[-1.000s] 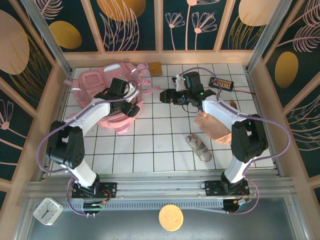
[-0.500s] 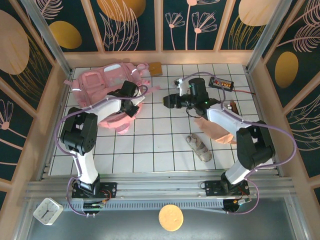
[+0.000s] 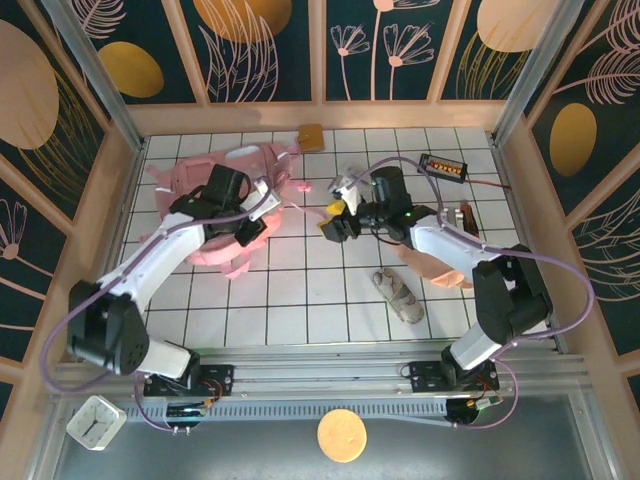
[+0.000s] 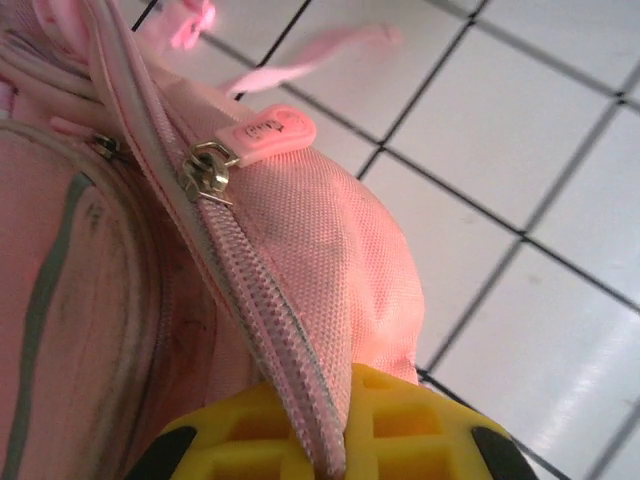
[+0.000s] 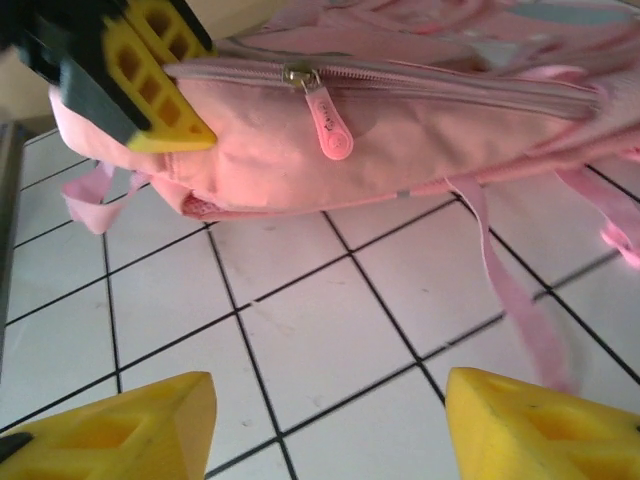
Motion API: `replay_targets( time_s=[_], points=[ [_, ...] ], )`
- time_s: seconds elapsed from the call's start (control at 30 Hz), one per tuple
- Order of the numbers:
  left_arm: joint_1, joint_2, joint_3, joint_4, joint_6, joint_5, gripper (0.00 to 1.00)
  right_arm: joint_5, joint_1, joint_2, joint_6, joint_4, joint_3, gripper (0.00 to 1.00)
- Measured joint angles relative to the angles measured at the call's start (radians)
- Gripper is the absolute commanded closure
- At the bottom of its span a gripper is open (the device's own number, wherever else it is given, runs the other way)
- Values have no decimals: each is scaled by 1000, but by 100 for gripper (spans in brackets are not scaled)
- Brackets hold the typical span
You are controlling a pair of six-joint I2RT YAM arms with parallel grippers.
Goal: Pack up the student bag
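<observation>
On far-left of tiled table: pink backpack, lying flat, straps trailing right. Left gripper at backpack's near-right corner, jaws clamped on zippered edge seam; zip pull just past yellow pads. Right gripper just right of backpack, facing it, jaws spread, holding nothing.

White gridded table: student bag, beige pouch, black device.
</observation>
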Motion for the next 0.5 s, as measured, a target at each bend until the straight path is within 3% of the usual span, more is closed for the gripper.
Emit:
replay_targets(
  time_s=[0.23, 0.5],
  points=[
    [-5, -155, -144, -59, 1, 99, 100, 39, 149, 67, -23, 73, 37, 34],
    [-5, -196, -186, -58, -4, 129, 100, 102, 197, 142, -17, 128, 88, 35]
  ],
)
